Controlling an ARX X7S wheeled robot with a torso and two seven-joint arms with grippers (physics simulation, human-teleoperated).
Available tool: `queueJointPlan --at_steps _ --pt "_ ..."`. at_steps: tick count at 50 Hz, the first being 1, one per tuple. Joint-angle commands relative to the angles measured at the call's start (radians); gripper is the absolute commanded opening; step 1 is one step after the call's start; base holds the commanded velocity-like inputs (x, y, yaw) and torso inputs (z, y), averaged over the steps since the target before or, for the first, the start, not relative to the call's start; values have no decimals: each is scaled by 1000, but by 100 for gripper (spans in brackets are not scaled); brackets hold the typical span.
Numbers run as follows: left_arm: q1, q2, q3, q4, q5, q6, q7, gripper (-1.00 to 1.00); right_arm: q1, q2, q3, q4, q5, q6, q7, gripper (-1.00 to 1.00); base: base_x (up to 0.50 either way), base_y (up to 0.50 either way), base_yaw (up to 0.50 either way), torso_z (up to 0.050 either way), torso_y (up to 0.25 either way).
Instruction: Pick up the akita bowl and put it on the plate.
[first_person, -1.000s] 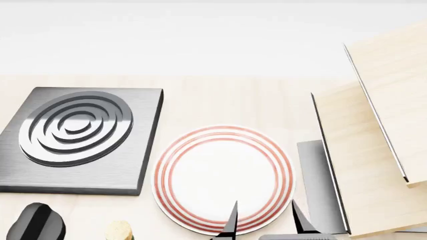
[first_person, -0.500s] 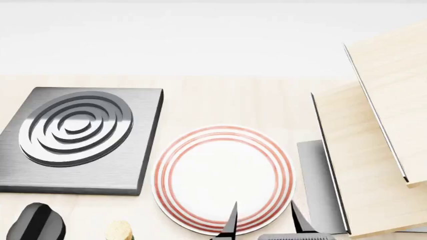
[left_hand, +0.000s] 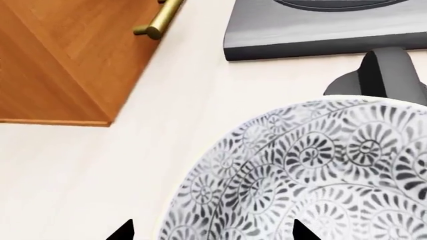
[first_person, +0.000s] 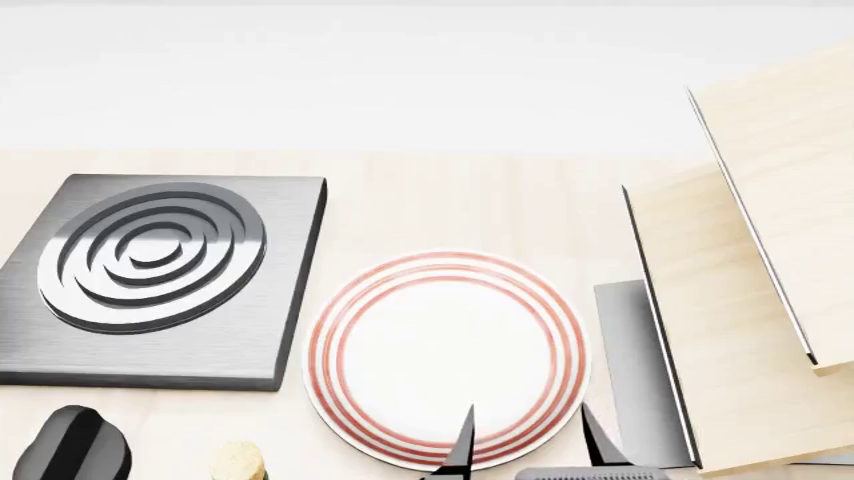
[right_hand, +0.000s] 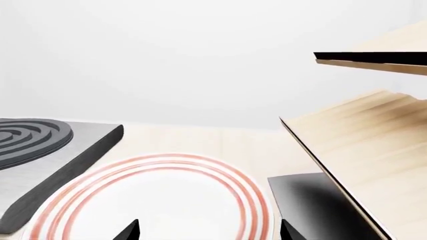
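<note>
The akita bowl (left_hand: 313, 175), white with a dense dark leaf pattern, fills the left wrist view and is out of the head view. My left gripper (left_hand: 213, 235) is open and straddles the bowl's left rim, one fingertip outside the wall and the other over the inside. The plate (first_person: 447, 355), white with red rings, lies mid-table and holds nothing. My right gripper (first_person: 527, 450) hangs open over the plate's near edge. In the right wrist view the plate (right_hand: 153, 200) lies just beyond this gripper (right_hand: 210, 232), which holds nothing.
A dark grey square burner (first_person: 154, 270) sits left of the plate, with a black knob (first_person: 74, 445) and a cork-topped object (first_person: 240, 462) in front. Pale wooden panels (first_person: 747, 300) and a grey slab (first_person: 641, 370) stand right. A brown cabinet (left_hand: 67, 60) with a brass handle (left_hand: 160, 20) flanks the bowl.
My right gripper's fingertips have sunk very slightly in the head view. The plate and burner have not moved.
</note>
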Motion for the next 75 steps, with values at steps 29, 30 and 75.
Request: queueJointPlan --at_steps 29,30,75 --pt "-28 -33 144 -52 50 -53 -13 100 4 4 -11 9 7 -5 5 100 0 0 0 0 0" --pt "-28 -34 147 -53 51 -53 -11 100 4 4 -11 9 6 -5 5 100 0 0 0 0 0" --pt "-36 25 29 -6 88 96 -63 -100 13 5 -23 30 16 -12 6 100 2 0 -2 -2 0"
